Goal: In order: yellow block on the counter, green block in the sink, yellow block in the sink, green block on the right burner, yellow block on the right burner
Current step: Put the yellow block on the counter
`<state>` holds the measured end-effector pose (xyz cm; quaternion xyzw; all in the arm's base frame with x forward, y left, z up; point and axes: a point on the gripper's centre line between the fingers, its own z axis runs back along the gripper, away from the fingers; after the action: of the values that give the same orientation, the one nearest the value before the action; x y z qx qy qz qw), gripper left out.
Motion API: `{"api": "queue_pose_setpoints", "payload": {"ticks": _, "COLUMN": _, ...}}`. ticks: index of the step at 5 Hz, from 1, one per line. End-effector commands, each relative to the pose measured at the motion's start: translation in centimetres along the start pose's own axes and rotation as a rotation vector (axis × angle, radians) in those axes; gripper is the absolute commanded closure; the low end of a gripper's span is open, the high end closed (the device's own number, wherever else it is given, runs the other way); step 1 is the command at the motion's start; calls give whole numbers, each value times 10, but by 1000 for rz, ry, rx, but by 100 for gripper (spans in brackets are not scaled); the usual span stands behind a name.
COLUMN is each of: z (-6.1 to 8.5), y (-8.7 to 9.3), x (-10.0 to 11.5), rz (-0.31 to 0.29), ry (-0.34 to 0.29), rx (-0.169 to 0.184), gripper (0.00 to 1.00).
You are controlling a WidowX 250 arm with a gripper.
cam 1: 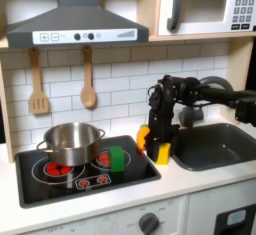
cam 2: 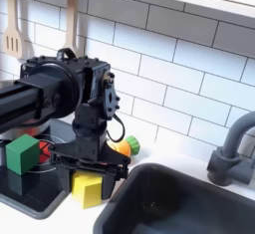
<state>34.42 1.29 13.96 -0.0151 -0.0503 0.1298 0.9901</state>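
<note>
Arm bent down, fingers (cam 2: 88, 177) straddling the yellow block (cam 2: 90, 189) (on counter (cam 2: 50, 222)).

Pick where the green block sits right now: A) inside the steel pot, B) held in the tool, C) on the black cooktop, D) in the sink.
C: the green block rests on the black cooktop beside the pot in the first exterior view, apart from the tool, which is down at the yellow block near the sink.
</note>
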Motion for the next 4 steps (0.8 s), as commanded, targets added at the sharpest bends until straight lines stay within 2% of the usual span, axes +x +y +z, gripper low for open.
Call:
{"api": "queue_pose_setpoints", "payload": {"ticks": 1, "z": 7, "y": -1, "x": 0, "rz": 31, "ry": -24, "rx": -26, "gripper": 0}}
{"api": "queue_pose_setpoints", "payload": {"ticks": 3, "z": 17, "y": 0, "x": -2, "rz": 26, "ry": -22, "rx": -39, "gripper": 0}}
{"api": "queue_pose_setpoints", "payload": {"ticks": 4, "z": 21, "y": -2, "x": -4, "rz": 24, "ry": 0, "rx": -45, "gripper": 0}}
